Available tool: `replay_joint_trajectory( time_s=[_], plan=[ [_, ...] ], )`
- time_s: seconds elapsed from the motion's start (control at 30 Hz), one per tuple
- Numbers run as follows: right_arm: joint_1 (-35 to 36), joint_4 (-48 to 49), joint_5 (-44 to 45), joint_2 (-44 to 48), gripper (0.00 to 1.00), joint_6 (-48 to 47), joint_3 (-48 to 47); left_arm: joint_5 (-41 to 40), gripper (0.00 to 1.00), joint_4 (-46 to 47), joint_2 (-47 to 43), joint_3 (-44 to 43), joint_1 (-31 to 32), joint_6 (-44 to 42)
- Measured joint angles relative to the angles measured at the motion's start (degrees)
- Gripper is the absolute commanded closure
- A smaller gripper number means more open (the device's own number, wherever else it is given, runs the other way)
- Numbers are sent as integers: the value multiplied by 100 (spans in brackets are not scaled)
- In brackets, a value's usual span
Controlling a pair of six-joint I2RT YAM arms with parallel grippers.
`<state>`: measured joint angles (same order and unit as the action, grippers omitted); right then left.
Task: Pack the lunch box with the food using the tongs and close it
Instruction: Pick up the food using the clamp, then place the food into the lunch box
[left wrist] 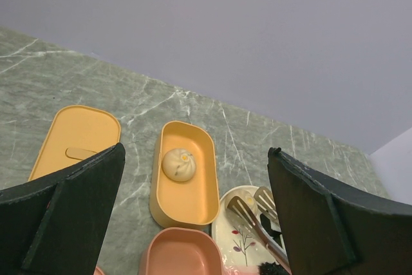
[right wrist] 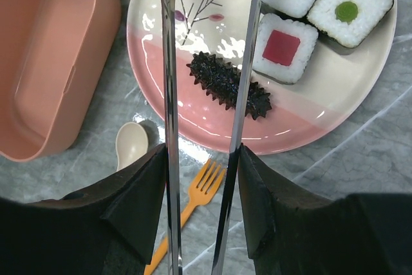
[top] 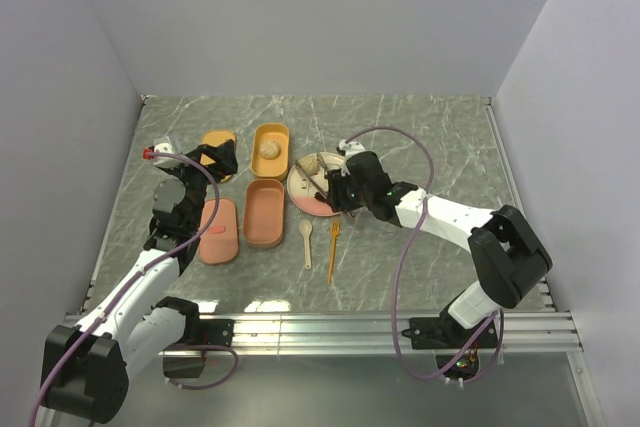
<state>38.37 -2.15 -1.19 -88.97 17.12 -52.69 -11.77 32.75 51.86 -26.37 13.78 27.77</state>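
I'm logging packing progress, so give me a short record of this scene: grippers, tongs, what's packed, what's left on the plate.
left gripper: open, holding nothing
right gripper: shut on tongs, above the plate
yellow box: one bun inside
pink box: no food visible
plate: three sushi rolls, one dark spiky piece, one bun

The left arm (top: 130,292) reaches up from the near left corner. The left pincer (top: 220,159) hangs in the air with its two fingers wide apart, and it holds nothing. The right arm (top: 450,217) bends in from the right side, and the right pincer (right wrist: 201,152) points down, squeezing the thin metal tongs (right wrist: 168,62) between its two fingers.
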Motion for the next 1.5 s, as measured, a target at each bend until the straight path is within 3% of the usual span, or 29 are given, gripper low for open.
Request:
replay_joint_trajectory(
  time_s=[0.2,0.37,1.0,1.5],
  plan=[
    [0,-63,-17,-136,50,0,-48,0,1,-2,-2,0,0,-2],
    [0,-236,-22,-354,66,4,-98,0,1,0,-31,0,0,-2],
    [219,-555,-455,136,68,-221,-962,35,1,0,-35,0,0,2],
    [264,-509,-1060,-890,67,-326,-1484,33,1,0,-39,0,0,0]
  ],
)
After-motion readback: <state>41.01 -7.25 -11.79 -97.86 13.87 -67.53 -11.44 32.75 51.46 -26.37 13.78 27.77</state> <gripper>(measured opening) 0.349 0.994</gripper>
